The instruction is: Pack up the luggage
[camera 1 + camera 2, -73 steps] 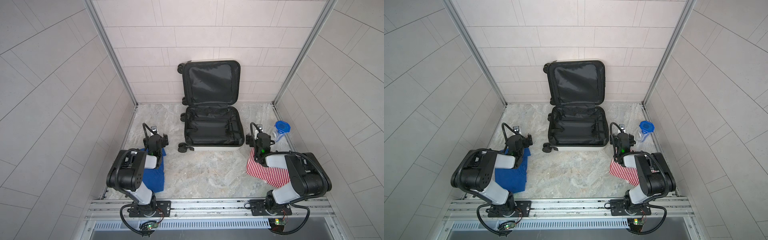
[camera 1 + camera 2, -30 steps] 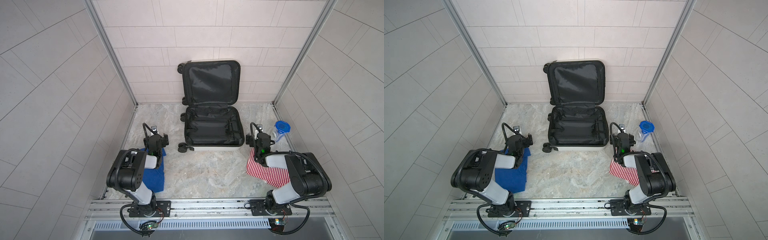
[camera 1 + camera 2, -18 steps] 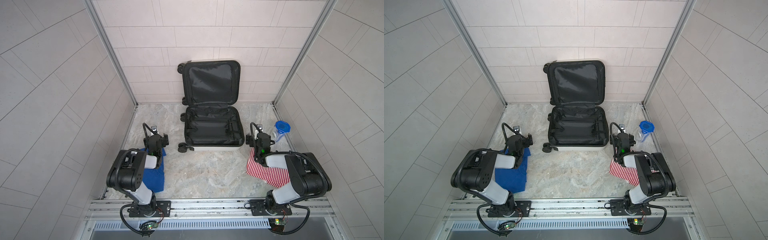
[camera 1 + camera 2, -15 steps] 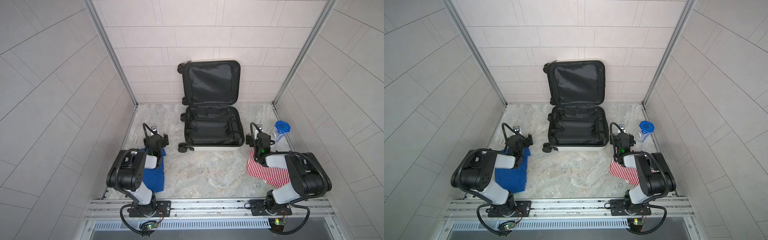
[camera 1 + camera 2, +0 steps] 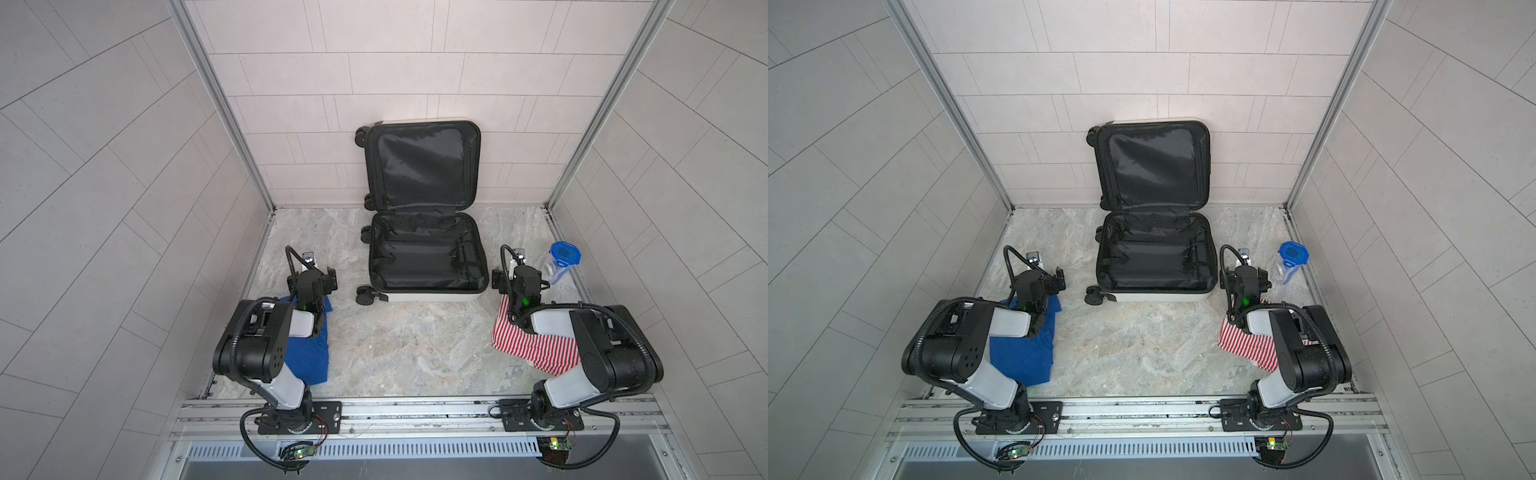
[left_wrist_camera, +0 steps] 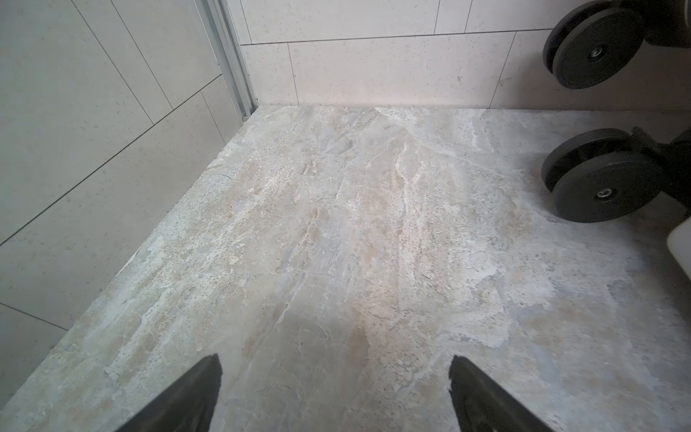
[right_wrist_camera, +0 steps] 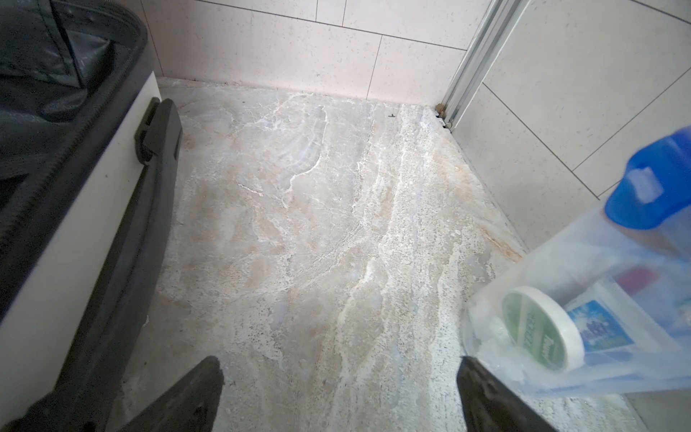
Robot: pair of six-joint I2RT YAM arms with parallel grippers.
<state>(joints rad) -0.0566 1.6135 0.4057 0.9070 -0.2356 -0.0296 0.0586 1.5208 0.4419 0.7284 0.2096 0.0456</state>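
Observation:
The luggage (image 5: 432, 296) (image 5: 1163, 297) lies open at the back middle of the floor. Its black-lined lid leans against the back wall and its lower half holds nothing. My left gripper (image 5: 312, 277) (image 5: 1042, 279) hovers open to the left of it, above the far edge of a blue cloth (image 5: 307, 357). The left wrist view shows that gripper (image 6: 332, 361) open over bare floor, with the luggage wheels (image 6: 594, 183) to one side. My right gripper (image 5: 519, 277) (image 7: 338, 364) is open to the right of the luggage shell (image 7: 74, 194), with only floor between its fingers.
A red-and-white striped cloth (image 5: 536, 347) (image 5: 1246, 345) lies under the right arm. A clear container with a blue lid (image 5: 559, 262) (image 7: 598, 299), holding small toiletries, stands just right of the right gripper. Tiled walls close in three sides.

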